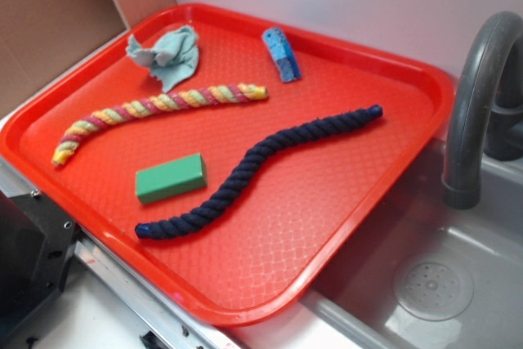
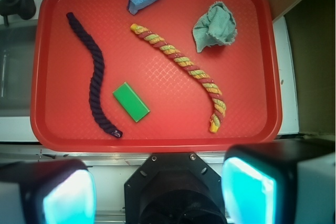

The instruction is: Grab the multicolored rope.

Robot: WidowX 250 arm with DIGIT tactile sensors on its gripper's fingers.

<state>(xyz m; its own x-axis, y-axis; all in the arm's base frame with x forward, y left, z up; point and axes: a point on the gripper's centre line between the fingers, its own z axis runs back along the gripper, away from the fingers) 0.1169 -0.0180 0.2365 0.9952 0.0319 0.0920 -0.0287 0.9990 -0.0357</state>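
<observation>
The multicolored rope (image 1: 159,114) (image 2: 181,64), twisted yellow, pink-red and pale green, lies gently curved across the red tray (image 1: 343,104) (image 2: 247,114), long axis diagonal. The claw (image 2: 157,190) hovers released, apparently off the tray.

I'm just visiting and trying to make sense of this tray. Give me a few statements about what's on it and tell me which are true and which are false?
1. The multicolored rope lies on the red tray, untouched. True.
2. The gripper is shut on the multicolored rope. False: its fingers are open and held back from the tray, holding nothing.
3. The green block lies between the two ropes. True.
4. The navy rope is knotted around the multicolored one. False: they lie apart, not touching.
5. The crumpled cloth sits in the sink. False: it is on the tray, by the multicolored rope.
</observation>
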